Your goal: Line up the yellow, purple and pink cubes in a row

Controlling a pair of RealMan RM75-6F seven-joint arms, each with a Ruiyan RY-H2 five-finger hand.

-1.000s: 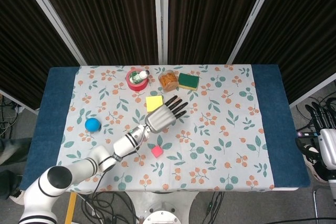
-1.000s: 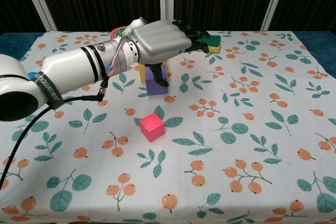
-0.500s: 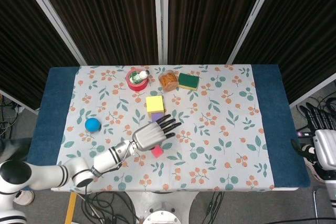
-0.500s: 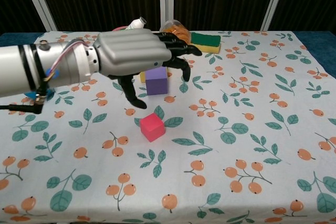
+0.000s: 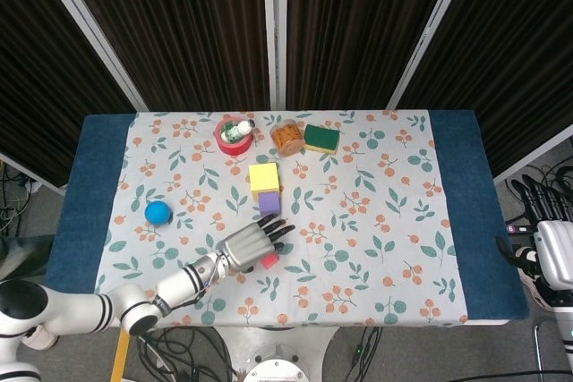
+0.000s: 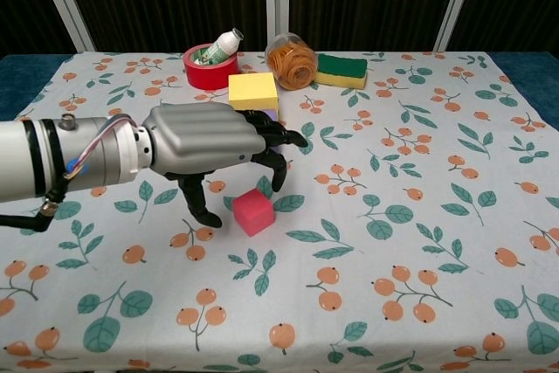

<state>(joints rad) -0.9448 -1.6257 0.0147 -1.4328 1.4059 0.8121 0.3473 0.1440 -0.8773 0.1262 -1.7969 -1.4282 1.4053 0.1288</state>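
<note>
The yellow cube (image 5: 263,176) (image 6: 253,91) and the purple cube (image 5: 269,202) sit one behind the other mid-table. In the chest view my hand hides most of the purple cube. The pink cube (image 6: 254,211) (image 5: 269,261) lies nearer the front edge. My left hand (image 6: 205,137) (image 5: 249,246) hovers low over the pink cube's left side, holding nothing. Its thumb hangs left of the cube and its fingers (image 6: 279,170) curve down just behind it. My right hand (image 5: 548,221) idles beyond the table's right edge, fingers apart and empty.
A red tape roll with a white bottle in it (image 5: 235,135) (image 6: 210,65), a jar of orange snacks (image 5: 286,138) (image 6: 292,58) and a green-yellow sponge (image 5: 321,139) (image 6: 341,69) line the back. A blue ball (image 5: 158,212) sits at the left.
My left hand pulled back from above the purple cube toward the table's front edge and dropped lower, ending over the pink cube. The cubes stayed put.
</note>
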